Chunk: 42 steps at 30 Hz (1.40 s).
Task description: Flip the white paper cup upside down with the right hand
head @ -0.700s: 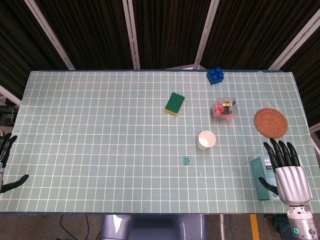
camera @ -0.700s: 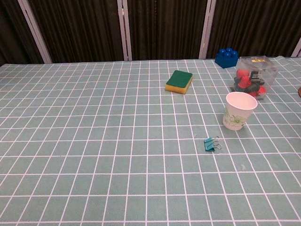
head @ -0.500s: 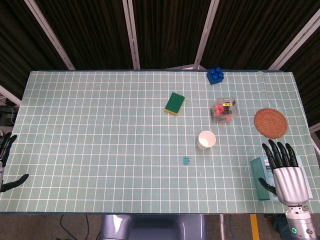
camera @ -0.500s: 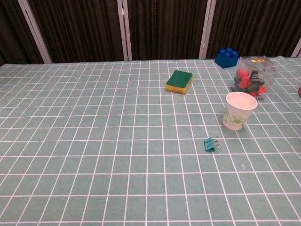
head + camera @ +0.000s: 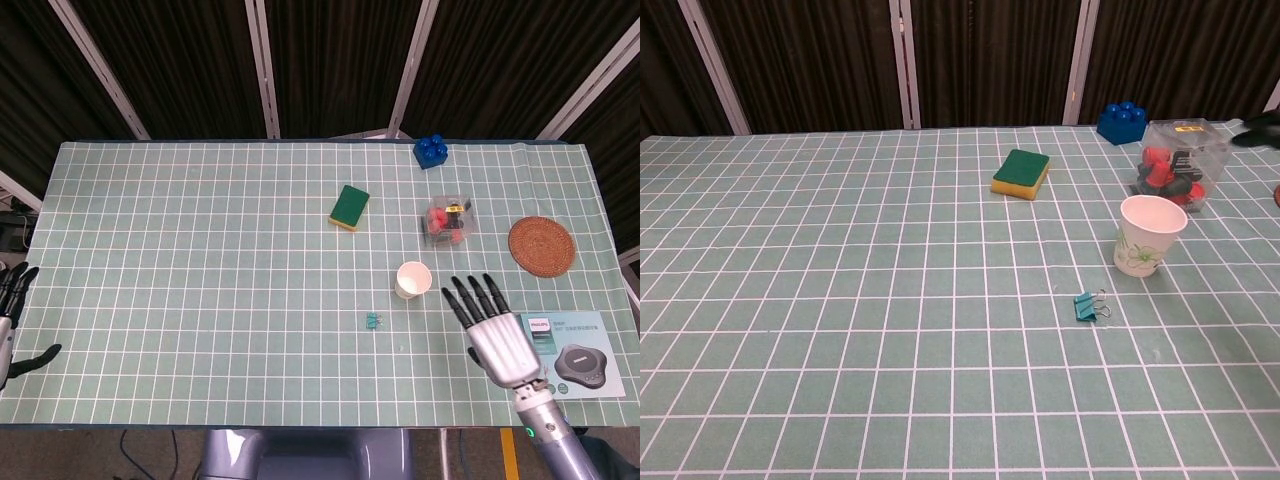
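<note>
Right of centre on the table, white paper cup [image 5: 413,279] stands upright, untouched; right hand [image 5: 492,330], fingers spread and empty, has swung in beside it from the boxed speaker [image 5: 572,354], approach under way.

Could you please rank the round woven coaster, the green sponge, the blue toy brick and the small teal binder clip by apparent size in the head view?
1. Round woven coaster
2. Green sponge
3. Blue toy brick
4. Small teal binder clip
</note>
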Available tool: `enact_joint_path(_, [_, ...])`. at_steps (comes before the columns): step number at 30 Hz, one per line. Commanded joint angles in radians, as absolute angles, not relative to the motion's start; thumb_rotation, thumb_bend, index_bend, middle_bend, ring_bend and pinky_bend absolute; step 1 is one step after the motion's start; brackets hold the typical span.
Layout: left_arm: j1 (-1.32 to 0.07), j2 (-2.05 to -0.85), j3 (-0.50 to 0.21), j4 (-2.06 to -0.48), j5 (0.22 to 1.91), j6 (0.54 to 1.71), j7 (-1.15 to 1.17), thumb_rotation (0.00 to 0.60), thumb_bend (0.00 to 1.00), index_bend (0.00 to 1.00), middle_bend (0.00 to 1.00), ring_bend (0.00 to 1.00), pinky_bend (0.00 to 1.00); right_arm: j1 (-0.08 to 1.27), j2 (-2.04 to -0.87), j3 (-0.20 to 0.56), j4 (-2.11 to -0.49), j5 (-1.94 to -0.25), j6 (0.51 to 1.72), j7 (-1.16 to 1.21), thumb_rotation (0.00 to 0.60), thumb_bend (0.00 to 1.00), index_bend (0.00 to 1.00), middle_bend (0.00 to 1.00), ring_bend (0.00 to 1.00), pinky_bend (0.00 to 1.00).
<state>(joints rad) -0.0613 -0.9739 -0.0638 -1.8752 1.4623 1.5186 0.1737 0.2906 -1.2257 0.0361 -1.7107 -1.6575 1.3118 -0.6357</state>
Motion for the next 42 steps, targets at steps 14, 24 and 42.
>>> enact_joint_path(14, [-0.095, -1.000, -0.103, -1.831, 1.334, 1.457, 0.199, 0.600, 0.00, 0.00, 0.00, 0.00, 0.00, 0.632, -1.534, 0.129, -1.461, -1.565, 0.855, -1.157, 0.600, 0.00, 0.01, 0.00, 0.00, 0.00])
enact_joint_path(24, [-0.101, -1.003, -0.103, -1.828, 1.325, 1.450, 0.201, 0.600, 0.00, 0.00, 0.00, 0.00, 0.00, 0.648, -1.563, 0.136, -1.364, -1.470, 0.858, -1.286, 0.600, 0.00, 0.01, 0.00, 0.00, 0.00])
enact_joint_path(42, [-0.106, -1.004, -0.096, -1.833, 1.329, 1.450, 0.212, 0.600, 0.00, 0.00, 0.00, 0.00, 0.00, 0.652, -1.572, 0.097, -1.325, -1.274, 0.900, -1.482, 0.600, 0.00, 0.01, 0.00, 0.00, 0.00])
